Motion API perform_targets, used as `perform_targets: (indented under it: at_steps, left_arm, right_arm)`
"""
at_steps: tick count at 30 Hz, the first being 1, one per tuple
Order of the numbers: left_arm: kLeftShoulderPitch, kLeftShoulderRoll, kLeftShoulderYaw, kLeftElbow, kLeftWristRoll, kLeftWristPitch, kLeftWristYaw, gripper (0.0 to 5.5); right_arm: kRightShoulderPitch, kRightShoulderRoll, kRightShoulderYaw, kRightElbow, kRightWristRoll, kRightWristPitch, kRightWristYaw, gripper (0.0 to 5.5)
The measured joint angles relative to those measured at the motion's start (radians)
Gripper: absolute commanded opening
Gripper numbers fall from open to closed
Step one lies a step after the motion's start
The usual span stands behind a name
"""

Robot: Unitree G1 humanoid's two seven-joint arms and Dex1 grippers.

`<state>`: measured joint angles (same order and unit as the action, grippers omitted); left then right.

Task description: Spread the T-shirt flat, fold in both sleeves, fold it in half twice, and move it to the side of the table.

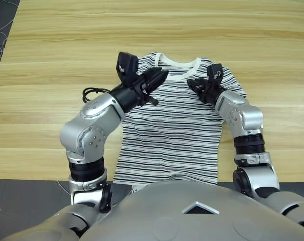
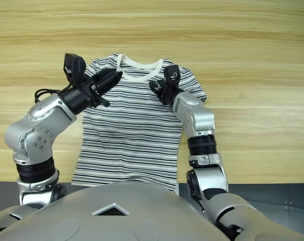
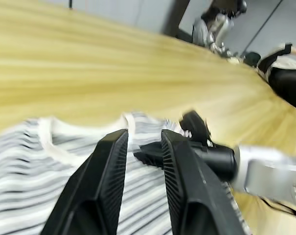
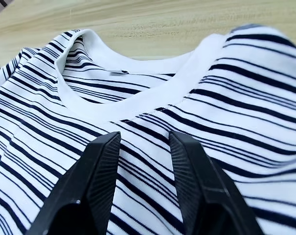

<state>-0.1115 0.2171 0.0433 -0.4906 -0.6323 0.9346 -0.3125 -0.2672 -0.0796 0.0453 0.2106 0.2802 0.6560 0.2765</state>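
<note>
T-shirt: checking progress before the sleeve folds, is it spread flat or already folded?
Spread flat. The T-shirt lies full length on the table, right sleeve unfolded; the left sleeve is partly hidden, cannot tell.

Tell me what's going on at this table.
The robot is working on a striped T-shirt that lies flat on the wooden table, collar away from it. The left gripper and right gripper are open just below the collar, neither holding cloth. The sleeve on the robot's right is not yet folded in.
</note>
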Motion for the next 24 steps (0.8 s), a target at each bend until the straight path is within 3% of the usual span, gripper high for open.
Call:
perform_targets:
  at_steps: [3, 9, 18, 24]
  left_arm:
    - [-0.015, 0.001, 0.001, 0.045, 0.017, -0.009, 0.008, 1.26]
    - [-0.045, 0.006, -0.004, 0.165, 0.09, -0.093, 0.018, 1.26]
    - [-0.234, 0.098, -0.155, 0.747, 0.445, -0.436, -0.021, 1.26]
    - [-0.507, 0.013, -0.174, 1.08, 0.528, -0.662, -0.053, 1.26]
  right_arm:
    - [0.01, -0.005, -0.035, 0.005, 0.0, -0.011, -0.011, 1.84]
    - [0.015, -0.186, -0.153, 0.079, -0.043, -0.085, -0.039, 1.84]
    - [0.047, -0.183, -0.096, -0.002, -0.052, -0.071, 0.0, 1.84]
    - [0.048, -0.173, -0.063, -0.018, -0.053, -0.063, 0.025, 1.84]
